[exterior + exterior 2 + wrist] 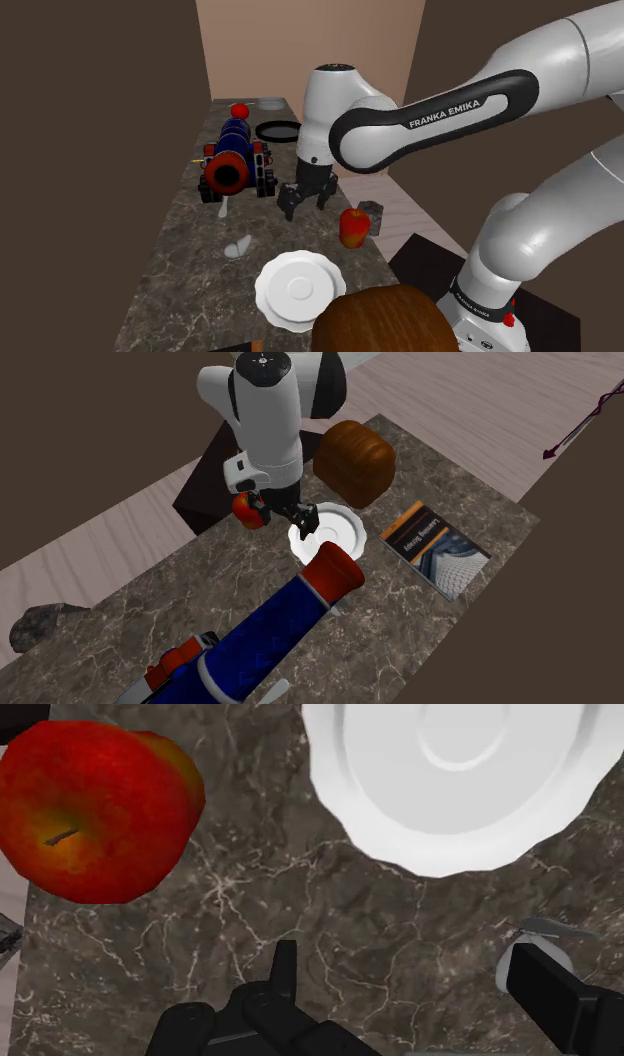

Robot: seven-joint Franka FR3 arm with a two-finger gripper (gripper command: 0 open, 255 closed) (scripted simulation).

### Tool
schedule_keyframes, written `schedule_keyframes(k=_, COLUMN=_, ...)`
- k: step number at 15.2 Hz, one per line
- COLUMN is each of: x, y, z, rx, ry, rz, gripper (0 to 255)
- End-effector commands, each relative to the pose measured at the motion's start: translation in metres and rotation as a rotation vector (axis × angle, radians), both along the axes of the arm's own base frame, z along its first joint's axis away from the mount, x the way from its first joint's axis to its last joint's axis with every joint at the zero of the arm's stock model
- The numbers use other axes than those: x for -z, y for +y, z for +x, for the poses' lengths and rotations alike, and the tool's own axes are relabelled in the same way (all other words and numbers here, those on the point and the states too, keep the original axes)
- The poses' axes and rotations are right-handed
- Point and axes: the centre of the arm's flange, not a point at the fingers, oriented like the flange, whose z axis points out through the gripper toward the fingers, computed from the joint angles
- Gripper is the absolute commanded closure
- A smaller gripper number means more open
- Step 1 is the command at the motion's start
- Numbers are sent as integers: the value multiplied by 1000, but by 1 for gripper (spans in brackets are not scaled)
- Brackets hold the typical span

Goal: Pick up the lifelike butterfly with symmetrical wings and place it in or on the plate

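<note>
The butterfly [238, 246] is a small pale shape lying flat on the dark marble counter [190, 270]. The white scalloped plate [296, 288] sits near the counter's front edge, a short way from it. My black gripper [306, 203] hovers low over the counter between the butterfly and a red apple [353, 227]. It is open, with nothing between its fingers. In the wrist view the butterfly [530, 944] peeks out beside one finger [565, 994], partly hidden by it, with the plate [460, 779] and the apple [95, 809] ahead. The gripper [290, 512] hangs next to the plate [335, 530].
A blue and red toy cannon [235, 160] stands behind the gripper, and a black dish [278, 130] lies farther back. A grey rock [374, 215] sits on the floor off the counter's edge. A brown loaf [357, 460] and a book [437, 549] flank the plate.
</note>
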Motion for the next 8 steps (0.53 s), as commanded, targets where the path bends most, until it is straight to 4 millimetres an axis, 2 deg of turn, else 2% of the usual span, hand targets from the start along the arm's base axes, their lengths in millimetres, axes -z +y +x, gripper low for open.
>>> schedule_keyframes(k=1, x=12, y=21, z=7, rx=19, ry=-18, rz=-1, gripper=0)
schedule_keyframes(k=8, x=53, y=97, z=41, rx=79, ry=-77, rz=-17, gripper=0)
